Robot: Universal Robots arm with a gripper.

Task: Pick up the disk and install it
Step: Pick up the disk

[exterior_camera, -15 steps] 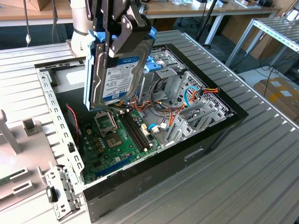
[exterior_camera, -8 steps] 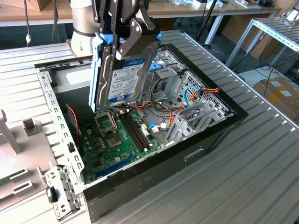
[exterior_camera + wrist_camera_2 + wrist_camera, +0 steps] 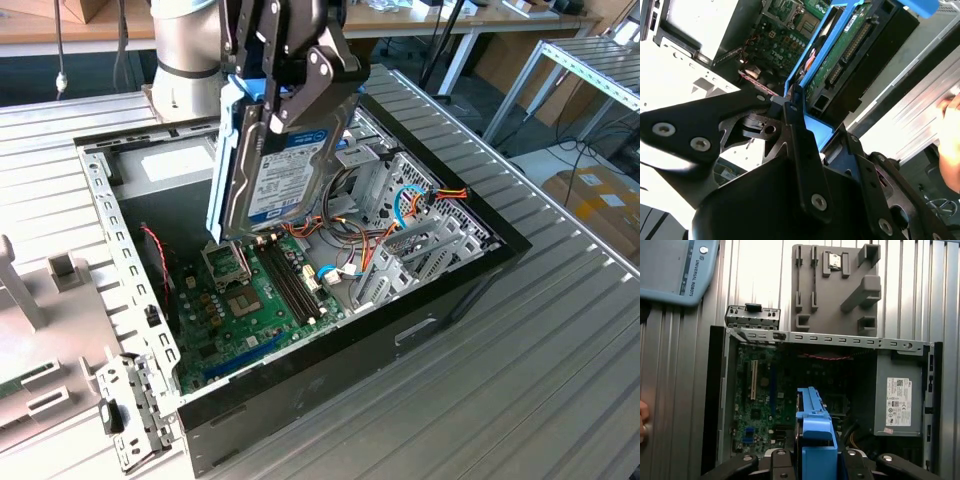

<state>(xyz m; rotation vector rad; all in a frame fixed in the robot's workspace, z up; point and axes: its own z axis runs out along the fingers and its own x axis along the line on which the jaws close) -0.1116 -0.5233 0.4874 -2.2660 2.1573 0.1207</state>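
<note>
My gripper (image 3: 290, 95) is shut on the disk (image 3: 285, 175), a silver hard drive with a white and blue label and a blue plastic rail. The disk hangs on edge, tilted, over the open computer case (image 3: 450, 290), its lower end well above the motherboard (image 3: 240, 300). In the second wrist view the disk's green circuit board (image 3: 840, 55) and blue rail (image 3: 812, 55) run away from the gripper (image 3: 815, 130). In the first wrist view the blue rail (image 3: 815, 425) sticks out between the black fingers (image 3: 777, 462). The metal drive cage (image 3: 410, 240) stands toward the exterior view's right of the disk.
A grey power supply box (image 3: 897, 400) sits in one corner of the case. Loose cables (image 3: 350, 235) lie beside the cage. A grey fixture plate (image 3: 840, 290) lies on the ribbed table outside the case. A person's hand (image 3: 950, 145) is near the case edge.
</note>
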